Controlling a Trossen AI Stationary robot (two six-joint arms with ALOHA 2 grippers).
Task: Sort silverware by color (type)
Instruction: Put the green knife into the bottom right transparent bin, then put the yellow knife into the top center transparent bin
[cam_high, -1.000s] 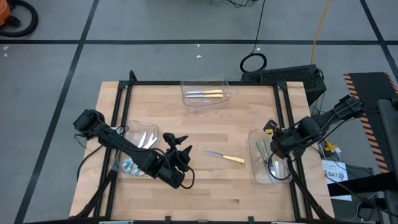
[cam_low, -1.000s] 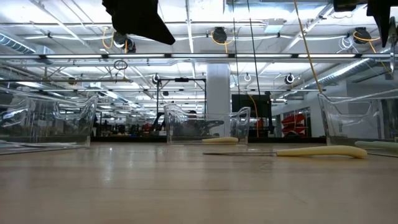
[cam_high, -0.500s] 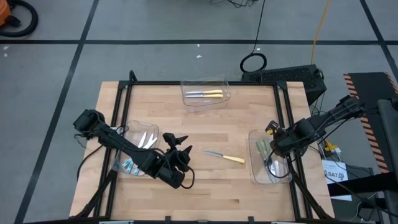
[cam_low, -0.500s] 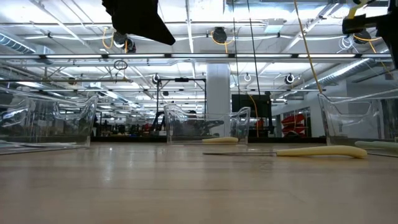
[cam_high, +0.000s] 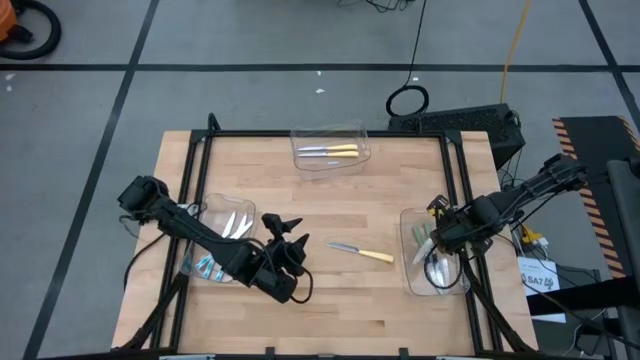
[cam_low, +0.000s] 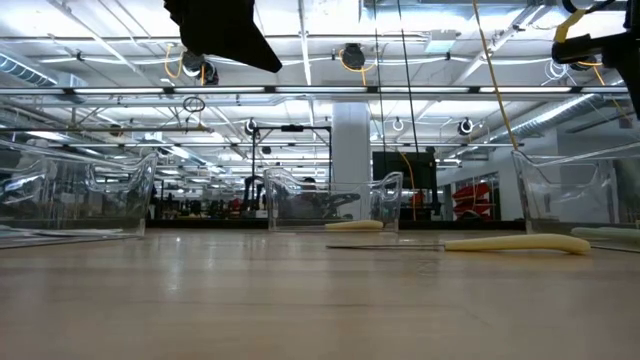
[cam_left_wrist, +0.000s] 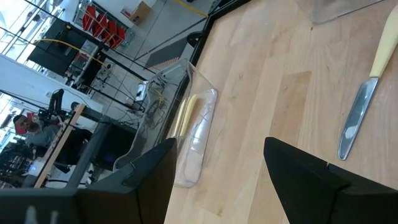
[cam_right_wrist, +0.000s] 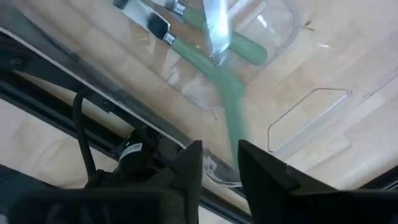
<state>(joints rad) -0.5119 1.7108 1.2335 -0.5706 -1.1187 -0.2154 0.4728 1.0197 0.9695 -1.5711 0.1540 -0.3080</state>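
Note:
One piece of silverware, a yellow-handled knife (cam_high: 360, 253), lies flat on the table's middle, just past my left gripper (cam_high: 287, 233), which is open and empty. My right gripper (cam_high: 434, 243) hangs over the right clear bin (cam_high: 412, 278), fingers pointing down and open. A green-handled utensil (cam_right_wrist: 229, 102) shows blurred between and below its fingers, above other green-handled pieces (cam_right_wrist: 186, 50) lying in that bin. Yellow-handled pieces (cam_high: 333, 152) lie in the far bin, and blue-handled ones (cam_high: 212, 266) in the left bin. My right gripper's fingers (cam_right_wrist: 189, 168) stand on either side of the green handle's end (cam_right_wrist: 238, 144), coming from above. Whether they touch it I cannot tell. The utensil is blurred and points head down into the bin.
The black frame rail (cam_high: 470, 290) runs close along the right bin's outer side. The left arm (cam_high: 190, 232) lies across the left bin. Bare wood (cam_high: 350, 310) spreads along the near edge between the arms.
My right gripper has come down toward the right bin, turning a little. The left arm and the yellow-handled knife have kept still.

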